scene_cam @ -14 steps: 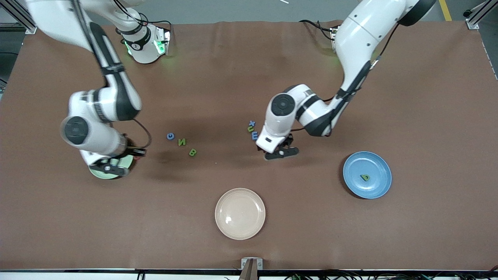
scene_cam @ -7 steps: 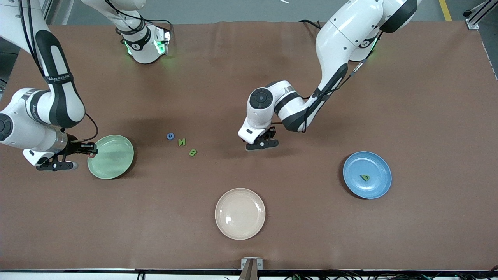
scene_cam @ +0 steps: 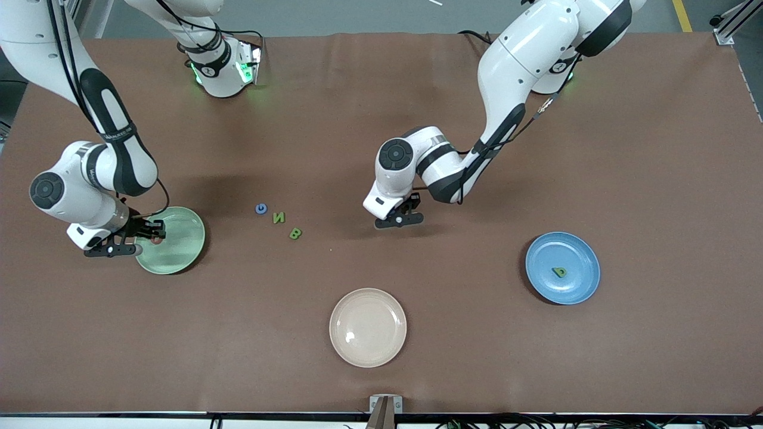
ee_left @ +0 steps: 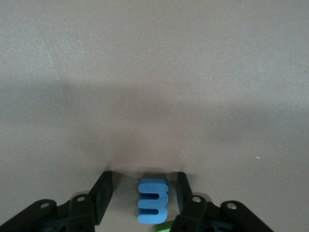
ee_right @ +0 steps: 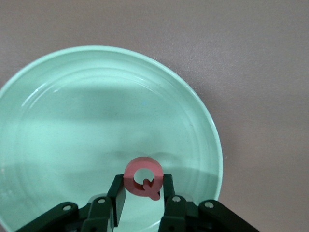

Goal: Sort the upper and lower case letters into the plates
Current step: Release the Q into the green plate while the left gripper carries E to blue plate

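Over the mint green plate (ee_right: 193, 111), right hand (ee_right: 141, 197) clamps pink Q (ee_right: 143, 178) for release; left hand (ee_left: 145, 203) straddles blue E (ee_left: 153, 200), fingers apart

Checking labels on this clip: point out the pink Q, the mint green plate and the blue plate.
pink Q (ee_right: 143, 182): right wrist view, on its ring.
mint green plate (scene_cam: 179, 238): front view, on its bare inner floor.
blue plate (scene_cam: 581, 262): front view, on its bare inner floor.
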`<state>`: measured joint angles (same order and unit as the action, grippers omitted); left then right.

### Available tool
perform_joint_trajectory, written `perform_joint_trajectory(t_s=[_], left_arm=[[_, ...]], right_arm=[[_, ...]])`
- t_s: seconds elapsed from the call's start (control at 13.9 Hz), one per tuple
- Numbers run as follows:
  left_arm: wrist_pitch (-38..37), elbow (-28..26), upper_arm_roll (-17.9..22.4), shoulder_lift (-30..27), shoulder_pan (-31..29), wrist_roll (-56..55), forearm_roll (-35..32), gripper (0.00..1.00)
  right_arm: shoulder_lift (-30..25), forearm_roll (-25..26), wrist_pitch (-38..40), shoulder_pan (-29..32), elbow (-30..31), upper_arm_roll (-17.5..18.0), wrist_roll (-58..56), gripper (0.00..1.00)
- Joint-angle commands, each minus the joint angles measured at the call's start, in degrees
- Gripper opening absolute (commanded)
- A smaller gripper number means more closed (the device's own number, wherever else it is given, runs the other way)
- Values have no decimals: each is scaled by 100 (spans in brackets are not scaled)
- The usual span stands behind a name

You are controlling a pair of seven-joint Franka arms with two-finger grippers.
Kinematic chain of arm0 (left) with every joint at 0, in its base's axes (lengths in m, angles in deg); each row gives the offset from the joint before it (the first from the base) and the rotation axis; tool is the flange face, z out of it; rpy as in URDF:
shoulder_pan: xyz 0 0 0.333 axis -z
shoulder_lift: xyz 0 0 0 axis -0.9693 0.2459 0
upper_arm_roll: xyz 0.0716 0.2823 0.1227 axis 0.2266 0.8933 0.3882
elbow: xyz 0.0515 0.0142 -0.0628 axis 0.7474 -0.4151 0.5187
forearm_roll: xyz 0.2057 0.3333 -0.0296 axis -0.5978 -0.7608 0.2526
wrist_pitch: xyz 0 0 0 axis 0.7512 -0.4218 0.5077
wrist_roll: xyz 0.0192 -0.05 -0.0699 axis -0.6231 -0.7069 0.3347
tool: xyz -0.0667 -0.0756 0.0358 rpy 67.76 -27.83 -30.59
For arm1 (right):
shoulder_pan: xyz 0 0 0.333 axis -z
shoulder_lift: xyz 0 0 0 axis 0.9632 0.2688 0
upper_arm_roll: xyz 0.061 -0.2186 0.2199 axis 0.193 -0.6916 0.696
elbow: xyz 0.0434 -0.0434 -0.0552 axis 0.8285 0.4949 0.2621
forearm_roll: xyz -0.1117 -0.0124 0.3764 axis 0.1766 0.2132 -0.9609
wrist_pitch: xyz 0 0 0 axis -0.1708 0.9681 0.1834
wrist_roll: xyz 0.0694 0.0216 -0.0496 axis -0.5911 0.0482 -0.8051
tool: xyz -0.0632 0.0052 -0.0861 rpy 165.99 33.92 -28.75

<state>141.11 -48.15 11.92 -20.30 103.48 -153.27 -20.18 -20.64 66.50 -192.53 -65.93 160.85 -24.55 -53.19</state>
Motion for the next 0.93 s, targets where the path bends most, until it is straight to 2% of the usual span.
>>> perform_joint_trajectory(t_s=[0.0, 0.07, 0.14, 0.22, 0.29, 0.43, 0.65, 0.86], left_arm=[[-91, 84, 37, 34, 119, -176, 21, 34], [-108, 84, 37, 25, 111, -333, 21, 21], [-152, 84, 37, -1, 76, -378, 21, 12], [-248, 102, 37, -45, 23, -379, 13, 7], [-371, 128, 45, -98, -64, -379, -22, 5], [-660, 119, 54, -413, -450, -326, -171, 3], [-935, 102, 45, -827, -1257, 190, -269, 3], [-935, 32, 63, -836, -2136, 1166, -321, 5]], right_arm=[[58, 20, -161, 136, 65, 95, -88, 21], [58, 20, -162, 136, 65, 95, -97, 24], [49, 20, -144, 128, 56, 95, -88, 48], [41, 20, -127, 119, 56, 95, -79, 93], [-3, 20, -74, 101, 56, 95, -62, 100], [-152, 3, 188, 49, 56, 138, 17, 100], [-477, -6, 523, -346, 161, 139, 621, 100], [-741, 2, 708, -724, 276, 139, 791, 100]])
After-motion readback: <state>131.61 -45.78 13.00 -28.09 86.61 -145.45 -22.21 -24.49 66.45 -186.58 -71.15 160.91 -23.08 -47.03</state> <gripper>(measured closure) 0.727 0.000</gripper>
